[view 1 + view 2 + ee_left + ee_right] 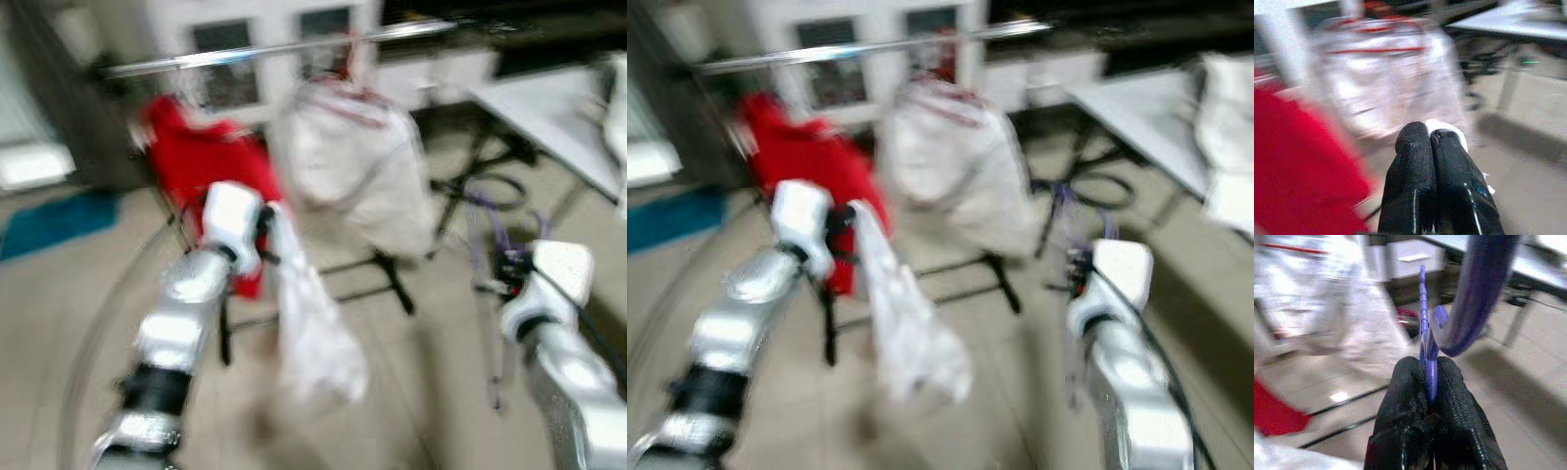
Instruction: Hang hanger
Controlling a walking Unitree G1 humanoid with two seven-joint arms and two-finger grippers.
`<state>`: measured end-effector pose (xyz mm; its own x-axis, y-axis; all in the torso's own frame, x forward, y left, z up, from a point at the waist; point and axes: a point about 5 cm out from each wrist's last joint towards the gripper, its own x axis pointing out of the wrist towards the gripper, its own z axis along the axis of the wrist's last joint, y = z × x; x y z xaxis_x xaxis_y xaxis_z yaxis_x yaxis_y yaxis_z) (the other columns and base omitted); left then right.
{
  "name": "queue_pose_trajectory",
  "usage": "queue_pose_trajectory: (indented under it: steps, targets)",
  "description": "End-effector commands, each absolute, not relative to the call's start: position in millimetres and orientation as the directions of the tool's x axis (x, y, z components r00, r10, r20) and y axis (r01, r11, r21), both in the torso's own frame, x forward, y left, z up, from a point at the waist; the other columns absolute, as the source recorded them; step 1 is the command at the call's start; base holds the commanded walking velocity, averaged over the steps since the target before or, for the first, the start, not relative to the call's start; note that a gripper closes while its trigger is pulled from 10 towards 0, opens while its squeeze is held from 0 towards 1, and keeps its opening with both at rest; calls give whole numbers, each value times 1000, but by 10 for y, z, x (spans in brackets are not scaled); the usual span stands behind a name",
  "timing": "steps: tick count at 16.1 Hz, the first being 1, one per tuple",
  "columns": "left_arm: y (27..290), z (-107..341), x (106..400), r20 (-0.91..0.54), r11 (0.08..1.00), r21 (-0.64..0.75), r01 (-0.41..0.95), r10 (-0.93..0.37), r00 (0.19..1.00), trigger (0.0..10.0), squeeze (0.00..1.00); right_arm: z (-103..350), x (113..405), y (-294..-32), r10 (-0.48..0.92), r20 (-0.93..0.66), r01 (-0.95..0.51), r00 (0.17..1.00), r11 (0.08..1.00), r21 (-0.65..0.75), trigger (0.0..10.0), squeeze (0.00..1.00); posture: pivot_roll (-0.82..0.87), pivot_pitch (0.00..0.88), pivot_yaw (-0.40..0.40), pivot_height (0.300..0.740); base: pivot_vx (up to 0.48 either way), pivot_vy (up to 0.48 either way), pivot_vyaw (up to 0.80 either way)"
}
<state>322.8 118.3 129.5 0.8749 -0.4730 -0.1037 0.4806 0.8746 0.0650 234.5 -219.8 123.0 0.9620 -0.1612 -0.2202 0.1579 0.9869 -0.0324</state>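
Note:
The head views are blurred. My right gripper is shut on a purple plastic hanger, whose hook curves up past the fingers; the hanger shows as a faint purple loop above my right wrist. My left gripper is shut on a white garment that hangs down from it over the floor. A silver rail runs across the top of the scene. On it hang a red garment and a white garment on a red hanger.
The rack's black legs spread over the tiled floor under the hung clothes. A grey table with white cloth on it stands at the right. White cabinets line the back wall. A teal mat lies at the left.

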Motion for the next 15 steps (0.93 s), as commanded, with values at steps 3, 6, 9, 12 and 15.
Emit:
queue_pose_trajectory:
  steps: [3, 6, 9, 12, 15]
  targets:
    - [1332, 1379, 3239, -77, 896, 82, 437, -431, 899, 10000, 0, 1310, 2368, -2110, -122, -194, 119, 973, 992, -31, 10000, 0, -6, 0, 43, 740, 319, 0, 0]
    - [1303, 1351, 3199, -69, 900, 51, 433, -429, 901, 10000, 0, 1337, 2351, -2131, -121, -191, 115, 974, 993, -38, 10000, 0, -9, 0, 29, 740, 195, 0, -533]
    - [1318, 1302, 3133, -89, 902, 76, 426, -419, 903, 10000, 0, 1334, 2366, -2130, -105, -203, 100, 973, 994, -37, 10000, 0, 12, 0, -5, 740, 0, 0, 0]
    - [1363, 1304, 3112, -86, 913, 81, 401, -394, 915, 10000, 0, 1330, 2422, -2069, -88, -211, 83, 974, 996, -33, 10000, 0, 27, 0, -20, 740, 0, 0, -800]
    - [1356, 1335, 3117, -71, 920, 83, 384, -379, 923, 10000, 0, 1335, 2439, -2060, -82, -224, 78, 971, 997, -27, 10000, 0, 25, 0, -29, 740, 0, 0, -800]
